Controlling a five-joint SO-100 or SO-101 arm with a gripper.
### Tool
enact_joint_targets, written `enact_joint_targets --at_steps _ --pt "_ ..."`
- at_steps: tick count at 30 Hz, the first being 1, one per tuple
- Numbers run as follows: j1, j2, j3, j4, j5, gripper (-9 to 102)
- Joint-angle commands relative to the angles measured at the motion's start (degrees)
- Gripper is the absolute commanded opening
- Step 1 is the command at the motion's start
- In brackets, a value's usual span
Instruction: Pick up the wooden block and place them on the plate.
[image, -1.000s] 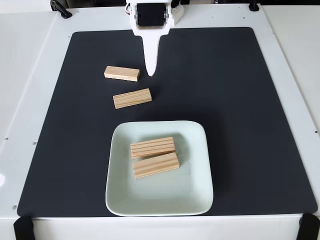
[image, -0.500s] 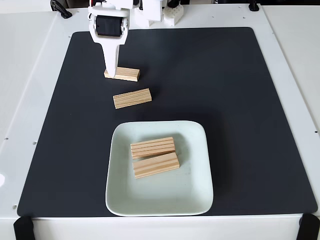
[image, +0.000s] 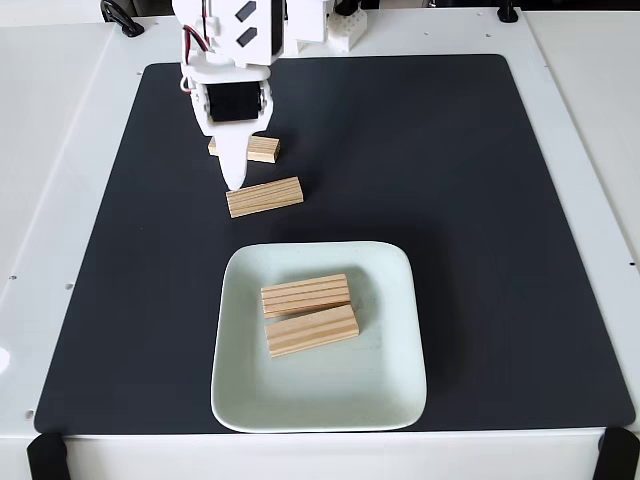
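- Jaws (image: 233, 180): open or closed, cannot tell.
- Near block (image: 265, 196) lies just right of the tip, long axis crosswise.
- Far block (image: 262, 148) sits behind.

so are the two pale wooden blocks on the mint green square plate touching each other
Touching. In the fixed view the upper pale wooden block and the lower one lie side by side on the mint-green square plate, long edges meeting with no plate showing between them.
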Motion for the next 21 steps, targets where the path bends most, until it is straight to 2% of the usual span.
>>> enact_joint_targets --at_steps 1,10,16,21 --pt "-0.8 0.8 -2.4 1.8 -1.0 -1" --pt "-1.8 2.2 1.6 1.0 -0.3 -1" --pt "-1.2 10.1 13.8 -8.9 -0.4 -1" --pt "-1.8 12.5 15.7 -9.4 -0.2 -1"
